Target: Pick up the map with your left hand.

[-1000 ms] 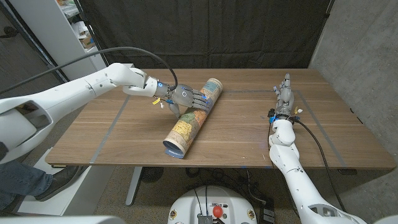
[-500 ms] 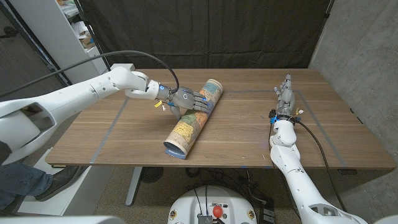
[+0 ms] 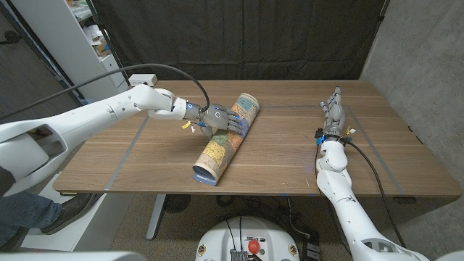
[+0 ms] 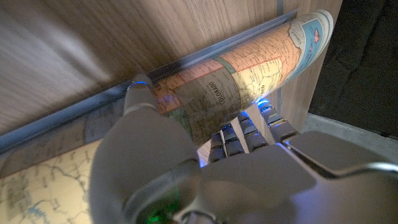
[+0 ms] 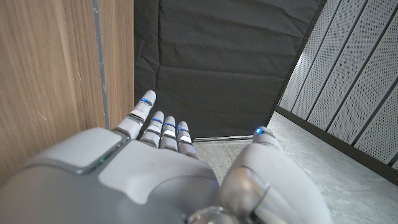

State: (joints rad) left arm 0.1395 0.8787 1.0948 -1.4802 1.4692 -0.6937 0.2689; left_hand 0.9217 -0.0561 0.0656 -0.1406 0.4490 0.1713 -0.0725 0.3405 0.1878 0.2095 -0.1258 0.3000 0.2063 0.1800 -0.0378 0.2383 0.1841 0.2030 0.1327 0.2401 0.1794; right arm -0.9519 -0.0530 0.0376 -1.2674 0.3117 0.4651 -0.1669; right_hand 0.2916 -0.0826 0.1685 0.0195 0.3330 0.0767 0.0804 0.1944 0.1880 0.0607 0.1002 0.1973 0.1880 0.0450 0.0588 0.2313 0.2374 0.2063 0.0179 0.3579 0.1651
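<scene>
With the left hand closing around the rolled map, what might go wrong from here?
The left hand grips the rolled map nearer its far end, so the long near end may sag or swing on lifting. In the left wrist view the fingers wrap thin paper; squeezing may crush the roll. The map's near end lies close to the table edge.

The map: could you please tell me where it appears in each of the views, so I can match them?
Head view: map lies diagonally at table centre, left hand on it.
Left wrist view: map runs across the frame, beyond the hand.
Right wrist view: no map.
Shared landmark: left hand's fingers on the map.
</scene>
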